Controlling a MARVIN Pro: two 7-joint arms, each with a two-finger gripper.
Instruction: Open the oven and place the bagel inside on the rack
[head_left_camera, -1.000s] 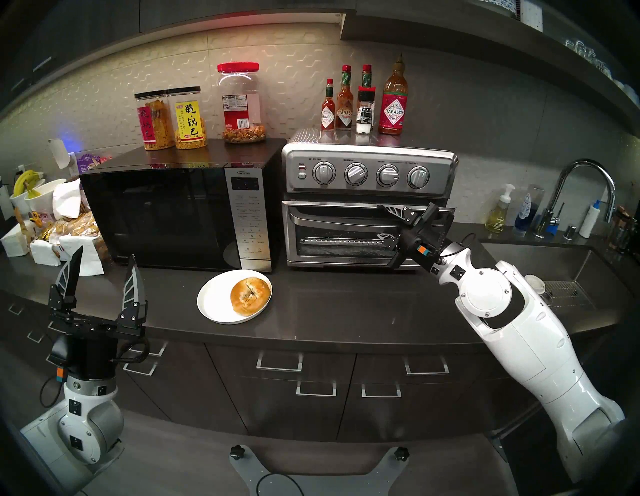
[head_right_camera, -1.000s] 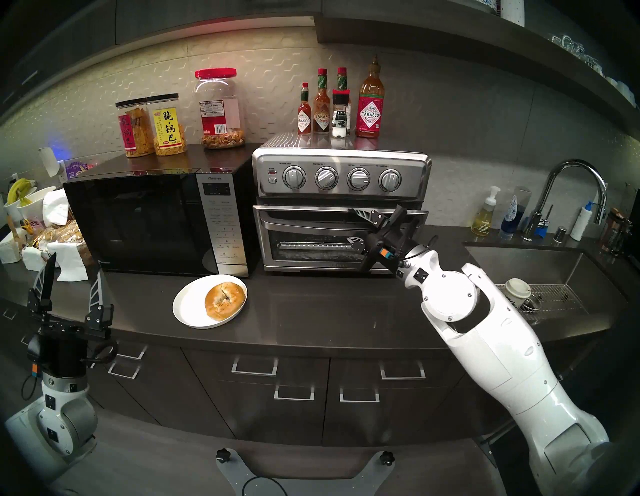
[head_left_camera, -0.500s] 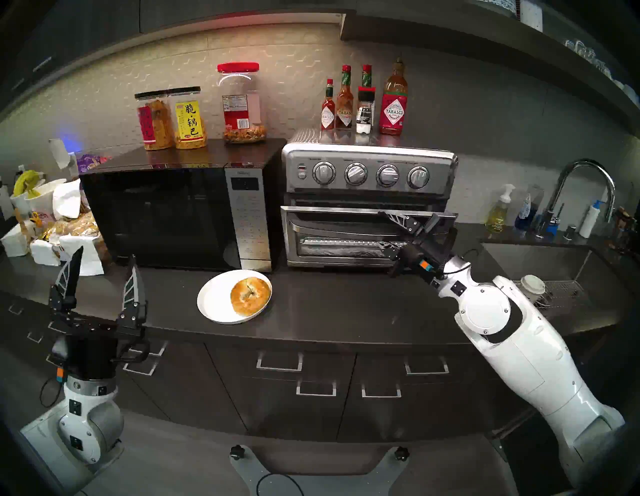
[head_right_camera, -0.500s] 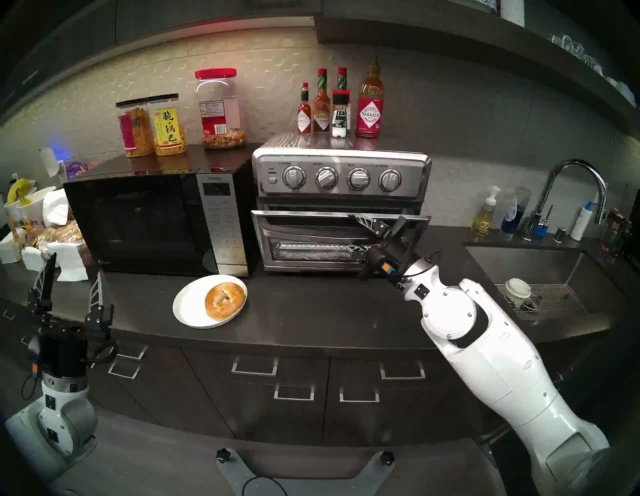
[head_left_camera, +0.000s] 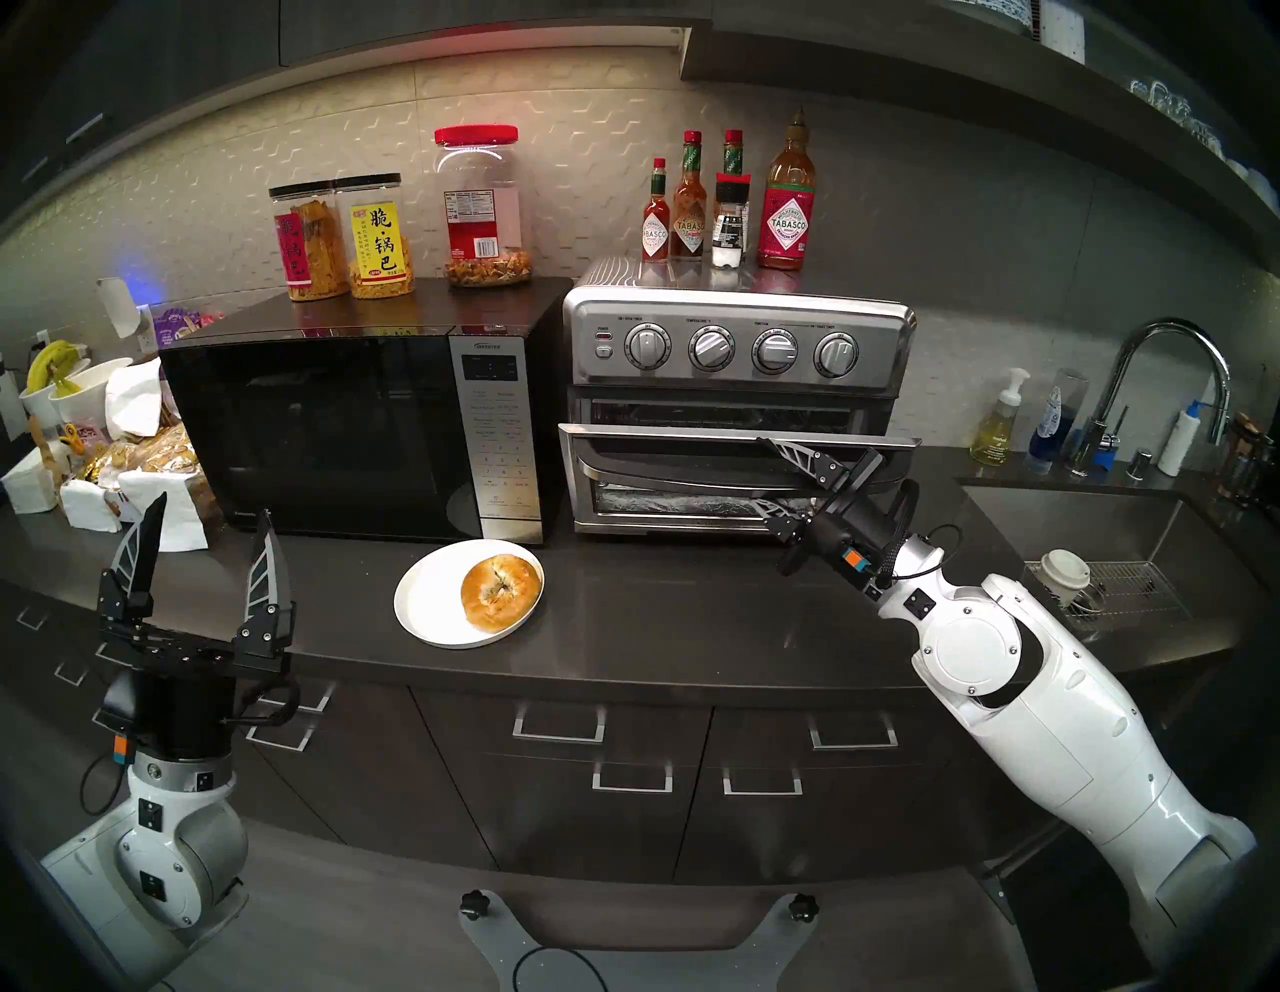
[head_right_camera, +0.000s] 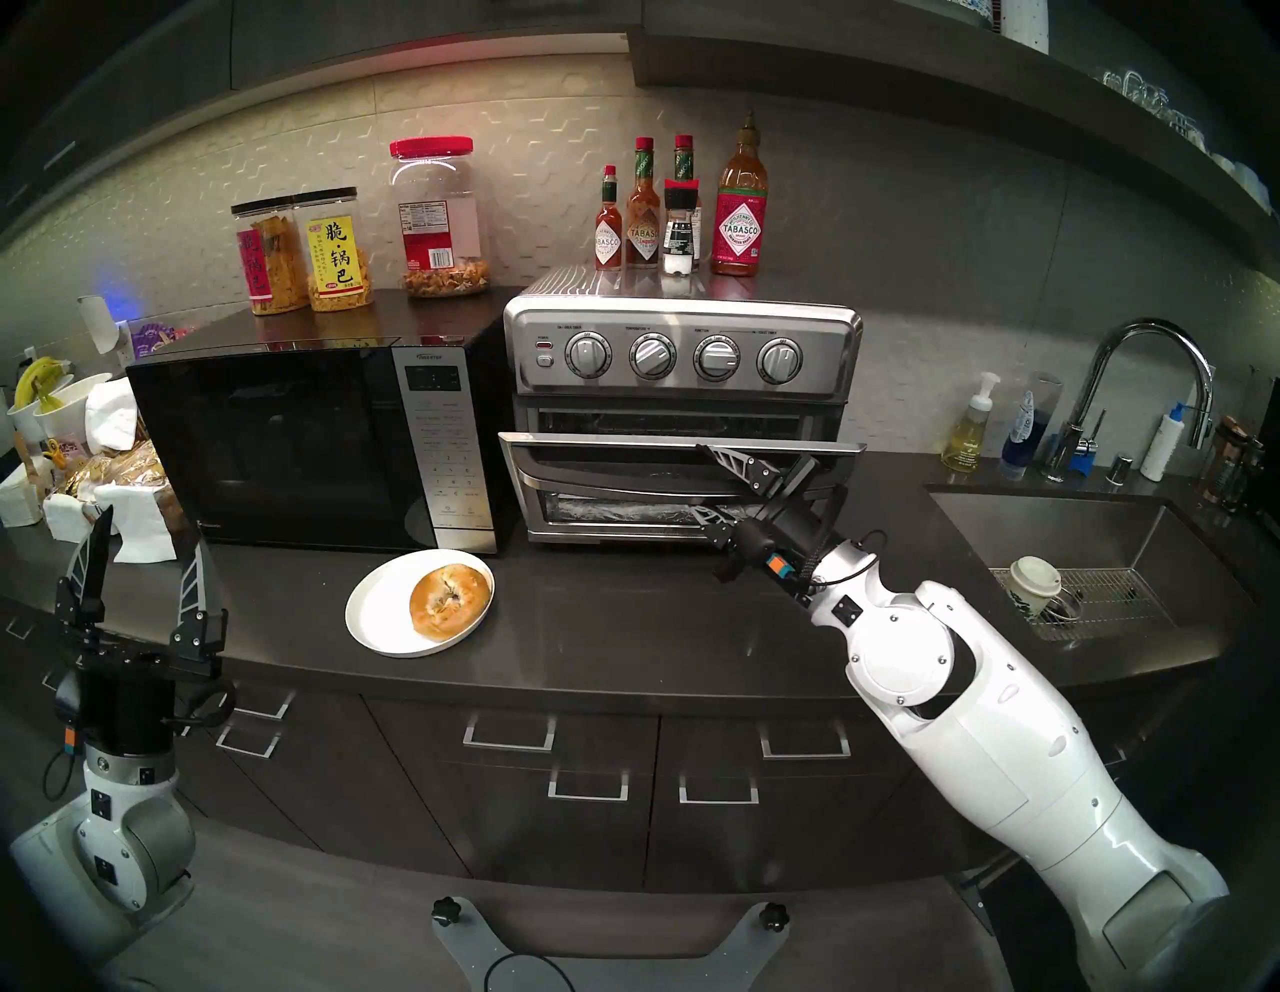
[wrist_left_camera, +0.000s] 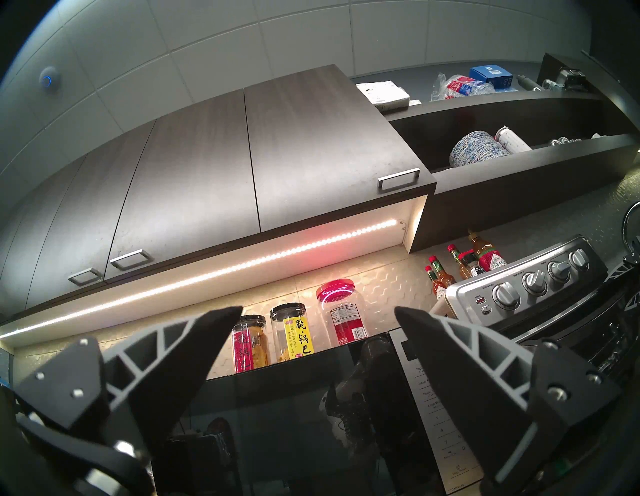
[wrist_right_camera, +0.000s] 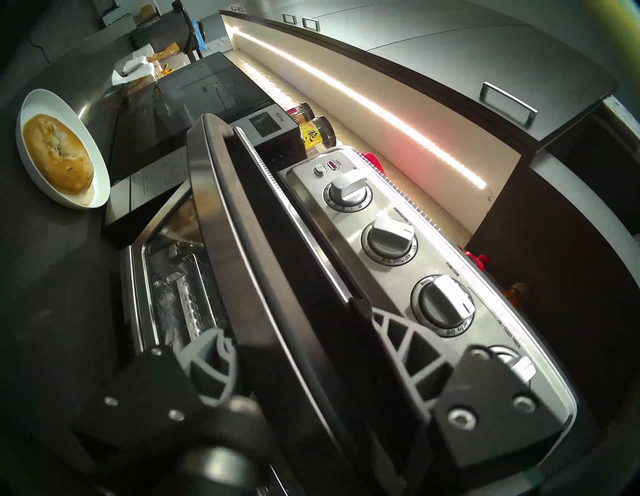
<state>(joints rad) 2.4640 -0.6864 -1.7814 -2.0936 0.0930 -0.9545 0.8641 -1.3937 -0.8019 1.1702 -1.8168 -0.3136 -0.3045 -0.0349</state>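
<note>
The stainless-steel oven (head_left_camera: 734, 346) (head_right_camera: 682, 360) stands right of the microwave, its glass door (head_left_camera: 658, 454) tilted partly open with a dark gap above. My right gripper (head_left_camera: 762, 472) (head_right_camera: 696, 483) (wrist_right_camera: 287, 322) is shut on the right end of the door's top edge and bar handle, one finger above and one below. The bagel (head_left_camera: 500, 590) (head_right_camera: 450, 599) (wrist_right_camera: 57, 152) lies on a white plate (head_left_camera: 426, 609) in front of the microwave. My left gripper (head_left_camera: 213, 509) (head_right_camera: 152, 528) (wrist_left_camera: 318, 309) is open and empty, pointing up at the counter's left edge. The rack is hidden; behind the glass I see only foil.
A black microwave (head_left_camera: 332, 429) carries snack jars (head_left_camera: 346, 242). Sauce bottles (head_left_camera: 727, 208) stand on the oven. A sink (head_left_camera: 1108, 526) with a paper cup (head_left_camera: 1067, 575), a faucet and soap bottles is at the right. Bread bags and napkins (head_left_camera: 138, 471) crowd the left.
The oven door has swung from barely ajar to partly open. My right gripper has come down and toward me with the door's top. The left arm has not moved.
</note>
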